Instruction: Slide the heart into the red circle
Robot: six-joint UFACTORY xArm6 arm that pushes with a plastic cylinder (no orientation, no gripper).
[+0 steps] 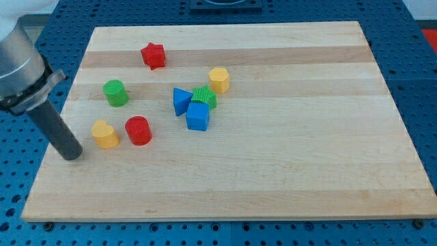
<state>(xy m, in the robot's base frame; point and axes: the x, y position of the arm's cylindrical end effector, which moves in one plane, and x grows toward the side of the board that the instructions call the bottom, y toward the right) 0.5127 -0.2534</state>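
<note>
Yellow heart (105, 134), red circle (138, 130), pale striped wooden board (273, 171), blue pegboard (423, 82).

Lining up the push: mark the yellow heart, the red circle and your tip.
yellow heart (105, 134), camera view, top face
red circle (138, 130), camera view, top face
my tip (71, 154), camera view, rod's lower end, left of the heart

red star block (153, 55), near the board's top left. green cylinder (115, 93), below and left of it. yellow hexagon block (218, 80), right of centre-top. blue triangle block (181, 100), green block (203, 97) (shape unclear) and blue cube (198, 116) sat touching in a cluster. wooden board (307, 150) lay on a blue perforated table (420, 75).
</note>
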